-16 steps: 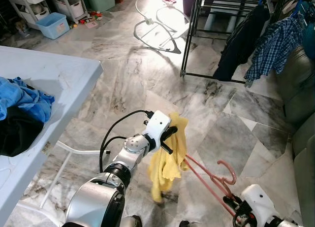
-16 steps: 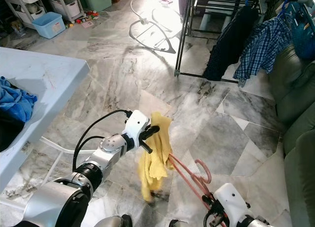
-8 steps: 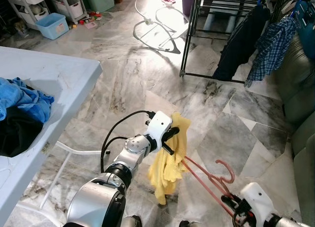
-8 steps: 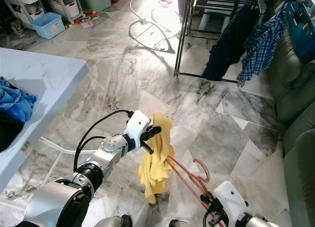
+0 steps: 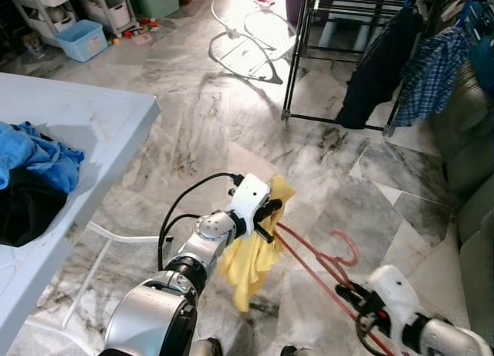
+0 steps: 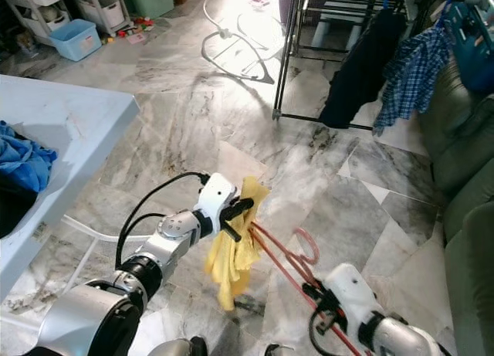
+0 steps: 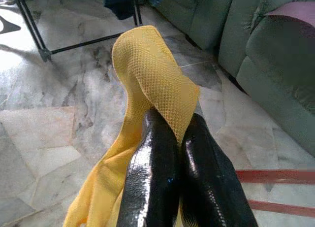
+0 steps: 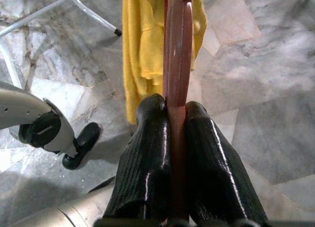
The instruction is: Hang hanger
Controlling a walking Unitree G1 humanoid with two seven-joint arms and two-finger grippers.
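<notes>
Ahead, across the marble floor (image 5: 208,109), stands the black drying rack (image 5: 324,16) with a dark garment (image 5: 378,66) and a plaid shirt (image 5: 428,82) already hung from it, well apart from both arms and up to the robot's right of centre; that is presumably where the hanger has to end. To the robot's left the white surface (image 5: 85,116) carries a heap of blue cloth (image 5: 35,151) and plays no part in the move. Between the two arms runs the red hanger (image 5: 316,259), its long axis slanting from the right pincer (image 5: 351,298), low and to the robot's right, up and leftward toward the left pincer (image 5: 266,217); its hook curls upward near the middle of that span, pointing roughly toward the rack. The right pincer is clamped on the hanger's bar, the red rod squeezed between the two black fingers (image 8: 147,163) in the right wrist view. The left pincer is closed on a fold of the yellow mesh cloth (image 5: 251,259), which drapes down from the hanger's far end. The right arm is the one holding the hanger, so I judge the carry forward and rightward turns mainly on it, with the hook kept turned toward the rail.
</notes>
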